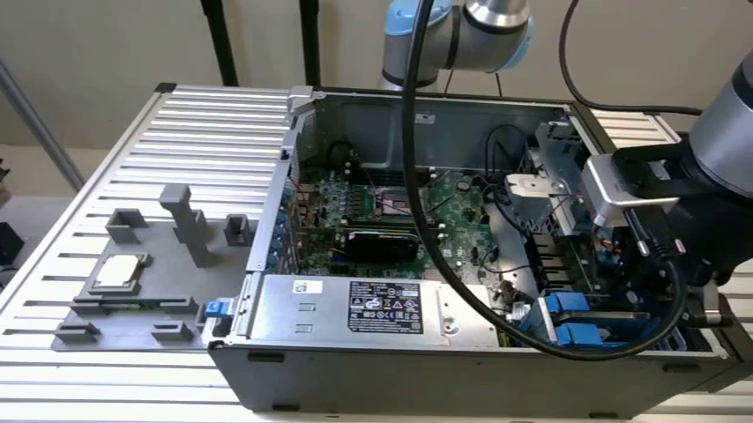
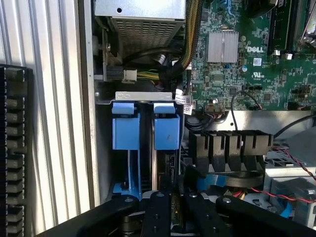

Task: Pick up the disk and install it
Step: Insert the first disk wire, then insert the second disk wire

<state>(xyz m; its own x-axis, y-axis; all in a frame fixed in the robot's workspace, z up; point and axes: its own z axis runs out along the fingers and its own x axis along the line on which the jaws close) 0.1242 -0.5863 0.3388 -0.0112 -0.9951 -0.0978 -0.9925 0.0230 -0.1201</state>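
While my pincer (image 2: 170, 210) hangs over the drive bays of the computer case (image 1: 471, 348), it is clenched shut, with no disk between the fingers.

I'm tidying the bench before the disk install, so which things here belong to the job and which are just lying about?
Job: gripper; blue disk carriers in the bay by it; computer case.
Lying about: silver chip; grey tray under it.
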